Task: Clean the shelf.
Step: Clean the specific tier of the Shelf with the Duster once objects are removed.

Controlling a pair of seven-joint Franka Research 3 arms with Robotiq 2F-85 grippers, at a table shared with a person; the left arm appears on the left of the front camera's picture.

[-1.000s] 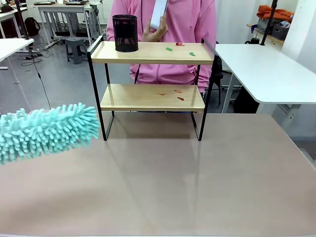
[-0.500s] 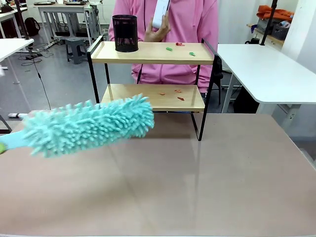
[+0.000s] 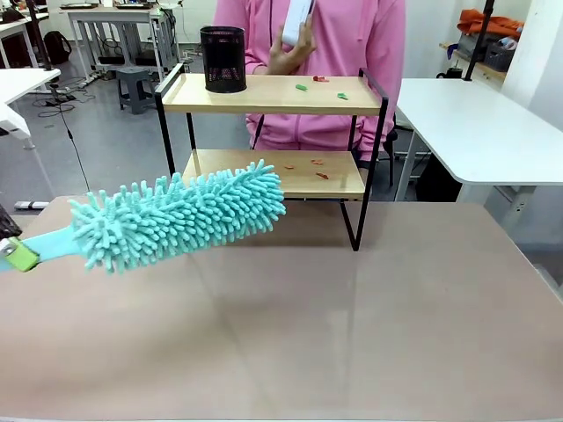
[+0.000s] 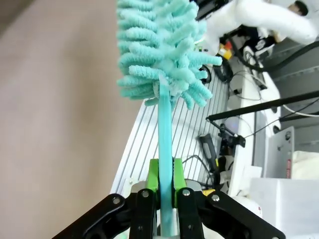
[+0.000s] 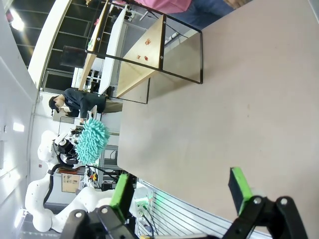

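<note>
The shelf point(image 3: 264, 93) stands at the table's far middle, two wooden boards in a black frame. Small red and green scraps point(image 3: 302, 87) lie on its top board, and red scraps point(image 3: 318, 163) on the lower board. My left gripper point(image 4: 166, 185) is shut on the handle of a turquoise fluffy duster point(image 3: 180, 218). The gripper point(image 3: 14, 255) sits at the left edge of the front view. The duster's tip overlaps the left end of the lower board; I cannot tell if it touches. My right gripper point(image 5: 180, 193) hangs open over the table, holding nothing. The right wrist view shows the shelf point(image 5: 145, 54) far off.
A black mesh cup point(image 3: 223, 59) stands at the left end of the top board. Behind the shelf a person in a pink top point(image 3: 352, 53) holds up a white object point(image 3: 296, 19). A white table point(image 3: 475, 123) stands to the right.
The duster has swung right from the left edge, and its tip now reaches the front of the lower board. The person's hand with the white object has shifted slightly right.
</note>
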